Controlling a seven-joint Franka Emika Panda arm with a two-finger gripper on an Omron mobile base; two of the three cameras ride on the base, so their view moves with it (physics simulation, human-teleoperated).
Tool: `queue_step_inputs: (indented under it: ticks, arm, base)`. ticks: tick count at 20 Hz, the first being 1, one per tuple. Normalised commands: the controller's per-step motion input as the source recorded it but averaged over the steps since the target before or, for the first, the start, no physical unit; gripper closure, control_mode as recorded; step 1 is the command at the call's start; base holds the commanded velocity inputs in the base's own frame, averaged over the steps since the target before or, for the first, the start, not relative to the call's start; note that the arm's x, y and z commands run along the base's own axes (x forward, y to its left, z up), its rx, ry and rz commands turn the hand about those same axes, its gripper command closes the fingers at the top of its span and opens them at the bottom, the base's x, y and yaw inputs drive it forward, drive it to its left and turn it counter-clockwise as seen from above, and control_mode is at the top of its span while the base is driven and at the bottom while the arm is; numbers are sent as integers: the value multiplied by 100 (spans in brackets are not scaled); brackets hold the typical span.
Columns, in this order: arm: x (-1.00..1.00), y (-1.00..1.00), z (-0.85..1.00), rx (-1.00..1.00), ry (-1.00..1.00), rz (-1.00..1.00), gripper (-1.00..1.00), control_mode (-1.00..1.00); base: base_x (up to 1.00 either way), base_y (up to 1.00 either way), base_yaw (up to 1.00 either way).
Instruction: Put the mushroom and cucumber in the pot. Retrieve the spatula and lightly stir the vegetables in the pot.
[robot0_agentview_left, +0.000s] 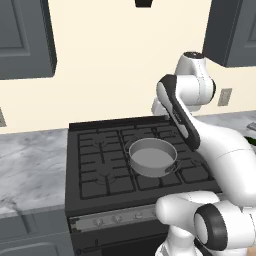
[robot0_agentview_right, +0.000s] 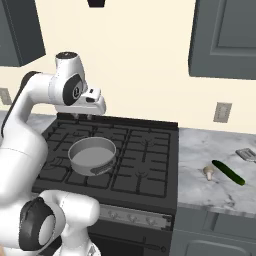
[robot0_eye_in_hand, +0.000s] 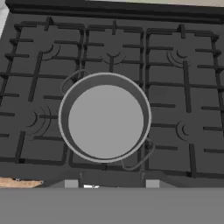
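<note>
The grey pot (robot0_agentview_left: 152, 156) (robot0_agentview_right: 92, 156) stands empty between the stove's front left and front right burners, and from above it has a bare flat bottom (robot0_eye_in_hand: 105, 117). My gripper (robot0_agentview_right: 82, 116) (robot0_eye_in_hand: 111, 183) hangs high over the front of the stove, looking down at the pot. Its fingers are apart with nothing between them. On the marble counter right of the stove, the small beige mushroom (robot0_agentview_right: 208, 172) lies close beside the dark green cucumber (robot0_agentview_right: 228, 172). The spatula (robot0_agentview_right: 247, 154) shows its flat grey blade at the far right edge, behind the cucumber.
The black stove (robot0_agentview_right: 145, 150) has several grated burners and a row of knobs along its front. Marble counters flank it on the left (robot0_agentview_left: 30, 165) and the right (robot0_agentview_right: 200, 145). Dark wall cabinets (robot0_agentview_right: 225, 35) hang above, and an outlet (robot0_agentview_right: 221, 112) sits on the wall.
</note>
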Motion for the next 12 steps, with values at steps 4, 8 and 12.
queue_step_inputs:
  ticks: [4,8,12]
  arm:
    - [-3,5,-20,0,11,0,-100,-100]
    - [-1,-9,-9,0,25,0,-100,-100]
    - [-12,-5,-1,0,6,0,-100,-100]
  base:
    - [0,0,0]
    - [0,0,0]
    - [0,0,0]
